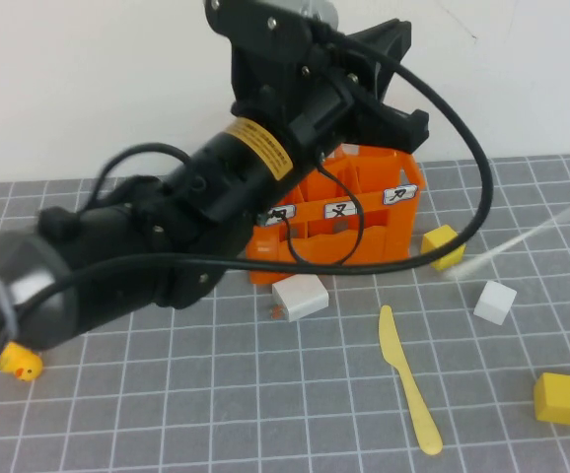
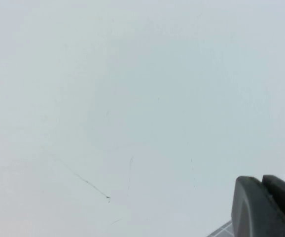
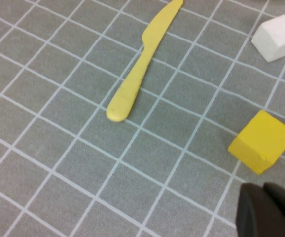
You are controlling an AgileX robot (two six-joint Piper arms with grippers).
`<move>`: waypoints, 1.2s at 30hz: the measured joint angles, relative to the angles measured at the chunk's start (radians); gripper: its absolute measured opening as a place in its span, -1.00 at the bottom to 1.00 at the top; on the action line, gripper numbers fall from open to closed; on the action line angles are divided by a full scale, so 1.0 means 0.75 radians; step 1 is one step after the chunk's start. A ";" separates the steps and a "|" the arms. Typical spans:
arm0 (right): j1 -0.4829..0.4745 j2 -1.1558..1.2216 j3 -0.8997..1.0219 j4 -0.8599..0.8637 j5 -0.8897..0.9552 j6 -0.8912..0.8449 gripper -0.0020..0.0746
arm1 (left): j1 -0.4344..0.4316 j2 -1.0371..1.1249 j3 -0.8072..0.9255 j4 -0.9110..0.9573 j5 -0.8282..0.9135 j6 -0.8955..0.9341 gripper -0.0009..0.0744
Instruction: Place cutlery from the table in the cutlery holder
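The orange cutlery holder [image 1: 364,241] stands at the back of the grey table [image 1: 216,394], half hidden by my left arm. My left gripper [image 1: 403,123] hangs above it, facing the white wall. In the left wrist view the left gripper [image 2: 262,183] is shut with nothing between its fingers. A white knife [image 1: 522,241] shows as a blurred pale streak right of the holder, apart from the gripper. The pale yellow knife [image 1: 403,379] [image 3: 142,64] lies flat on the table in front. My right gripper [image 3: 268,210] is shut and empty, hovering near it.
A white block [image 1: 300,296] sits in front of the holder, with a white cube [image 1: 494,301] [image 3: 276,37] to its right. Yellow cubes lie right of the holder [image 1: 443,244] and at the front right [image 1: 558,397] [image 3: 261,140]. A yellow duck [image 1: 21,363] is at the left.
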 joint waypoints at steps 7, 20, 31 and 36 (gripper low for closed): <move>0.000 0.000 0.000 0.000 0.000 -0.001 -0.95 | 0.000 0.058 0.002 -0.007 -0.060 0.007 -0.97; 0.000 0.000 0.000 0.010 -0.002 -0.090 -0.95 | 0.000 -0.015 0.002 -0.009 0.234 0.039 -0.97; 0.000 -0.109 -0.042 0.237 0.190 -0.541 -0.95 | 0.000 -0.506 0.013 -0.012 1.027 0.290 -0.97; 0.000 -0.279 -0.049 0.241 0.236 -0.563 -0.95 | 0.000 -0.781 0.132 0.002 1.160 0.307 -0.97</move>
